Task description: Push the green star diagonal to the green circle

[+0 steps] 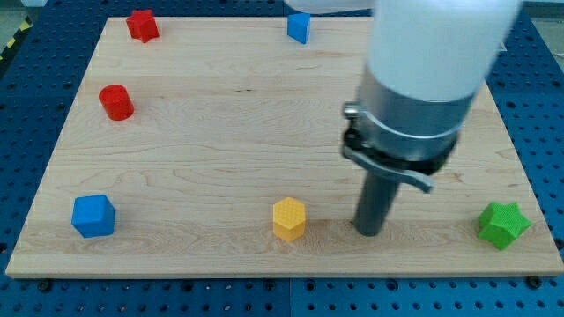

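Observation:
The green star (503,224) sits near the board's bottom right corner. No green circle shows in the view; the arm's white and grey body may hide part of the board. My tip (369,231) rests on the board near the bottom edge, well to the left of the green star and a little to the right of the yellow hexagon (289,218). It touches neither block.
A blue cube (93,216) lies at the bottom left, a red cylinder (115,102) at the left, a red star-like block (142,25) at the top left, and a small blue block (299,26) at the top middle. The wooden board (203,132) lies on a blue perforated table.

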Motion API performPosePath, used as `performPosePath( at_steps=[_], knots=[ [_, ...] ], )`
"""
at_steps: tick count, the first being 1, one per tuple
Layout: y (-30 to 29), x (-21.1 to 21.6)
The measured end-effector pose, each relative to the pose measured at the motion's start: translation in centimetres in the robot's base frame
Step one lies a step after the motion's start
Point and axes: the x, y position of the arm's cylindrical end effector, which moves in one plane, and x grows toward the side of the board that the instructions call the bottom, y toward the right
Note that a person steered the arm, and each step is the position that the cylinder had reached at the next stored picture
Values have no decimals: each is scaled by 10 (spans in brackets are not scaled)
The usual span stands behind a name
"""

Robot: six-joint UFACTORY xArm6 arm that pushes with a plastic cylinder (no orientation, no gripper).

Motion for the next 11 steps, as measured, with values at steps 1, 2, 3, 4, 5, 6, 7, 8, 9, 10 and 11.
performPosePath(
  at_steps=[1, 2, 3, 4, 5, 6, 7, 8, 9, 10, 11],
  knots=[
    [51, 17],
    [77, 39],
    [101, 40],
    [144, 40],
    [163, 40],
    [160, 40],
    [152, 39],
    [146, 33],
    [149, 22],
    [149, 10],
    [141, -2]
  ],
)
